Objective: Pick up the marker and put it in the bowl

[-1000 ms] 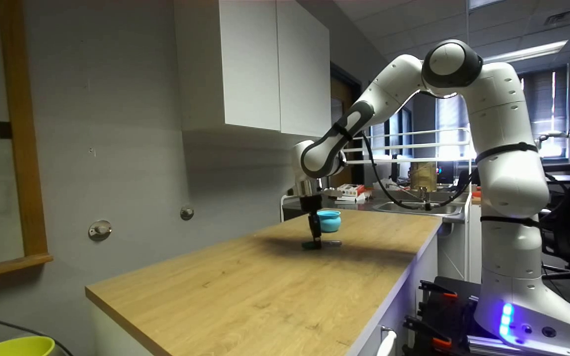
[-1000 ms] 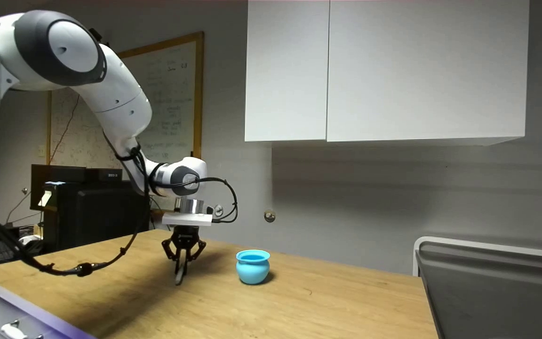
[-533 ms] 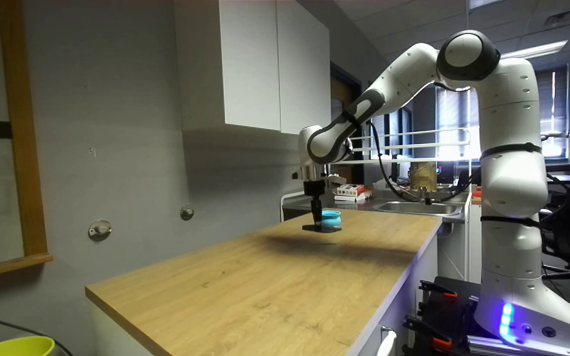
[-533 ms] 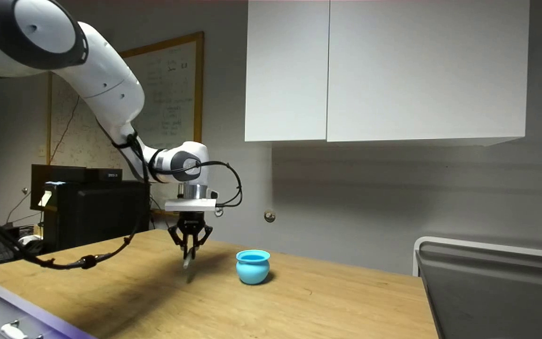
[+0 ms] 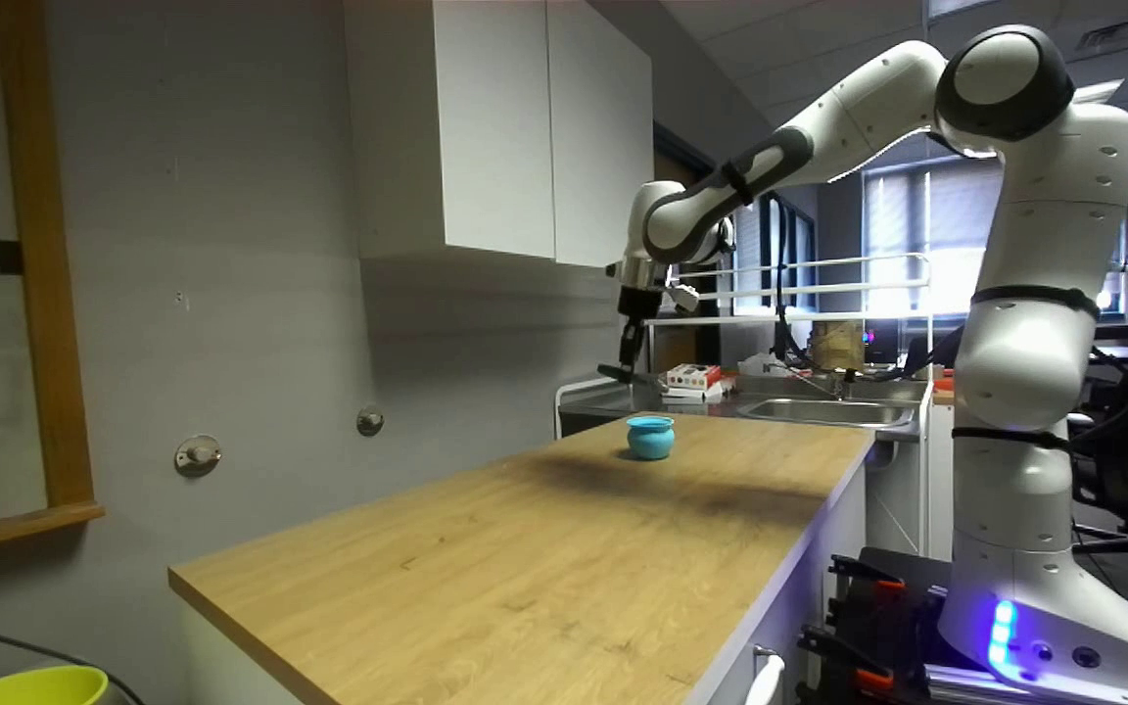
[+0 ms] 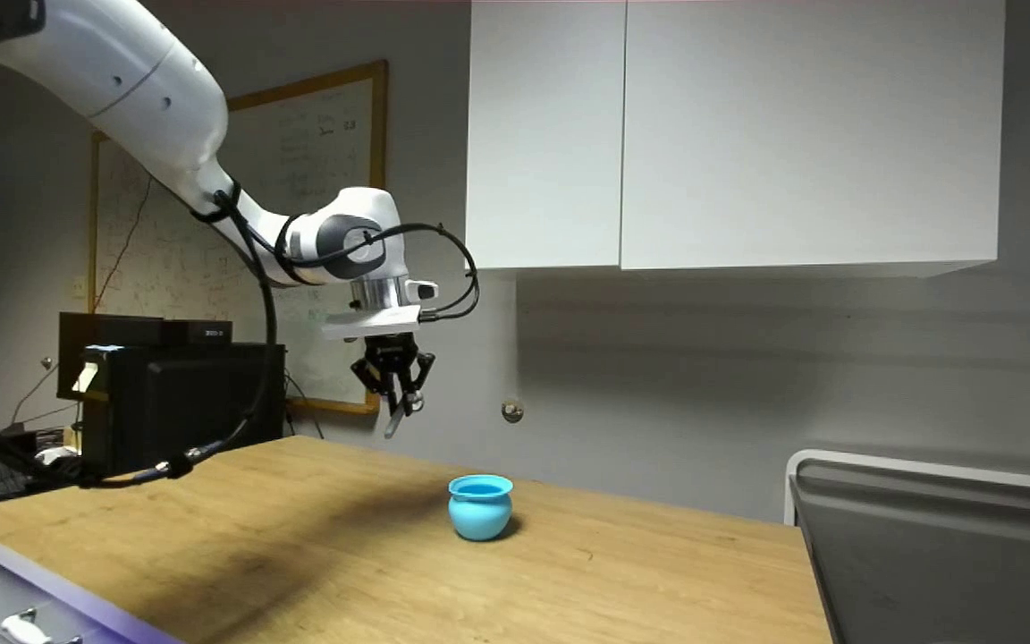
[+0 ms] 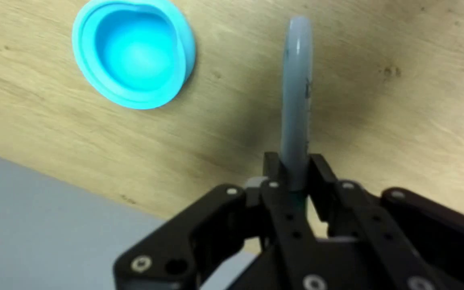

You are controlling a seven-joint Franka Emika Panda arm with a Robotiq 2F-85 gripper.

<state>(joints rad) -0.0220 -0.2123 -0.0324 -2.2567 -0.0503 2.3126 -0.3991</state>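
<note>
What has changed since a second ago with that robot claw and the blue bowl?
In an exterior view, the gripper has moved up and slightly toward the picture's right, lifting the marker off the counter. The marker has not been let go. The bowl stayed put on the counter.

The glossy white, rounded arm (image 5: 1029, 362) has dark grey joint rings (image 5: 1051, 83) and a black, two-fingered gripper (image 7: 295, 167) with silver screws (image 7: 141, 264). Above the gripper sit a flat white plate (image 6: 372, 323), silver cylinder (image 6: 381, 293) and looped black cable (image 6: 440, 230); on the arm's base shines a blue light strip (image 5: 1002, 632).
</note>
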